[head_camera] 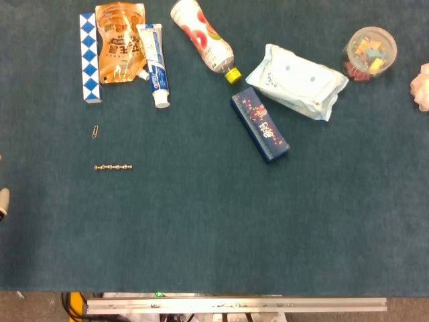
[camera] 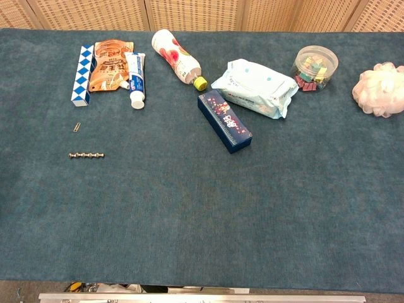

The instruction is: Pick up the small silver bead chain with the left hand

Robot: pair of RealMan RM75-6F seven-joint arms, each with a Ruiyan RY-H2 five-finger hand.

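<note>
Barely a sliver of my left hand (head_camera: 3,202) shows at the head view's edge, so I cannot tell how its fingers sit. Bead chain (head_camera: 113,166) lies flat, well ahead and inward, untouched. Next: reach across, pinch precisely.

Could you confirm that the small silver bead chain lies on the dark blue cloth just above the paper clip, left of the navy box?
Not quite: the bead chain lies below the paper clip, nearer the robot, as the head view shows. It is on the dark blue cloth, left of the navy box.
</note>
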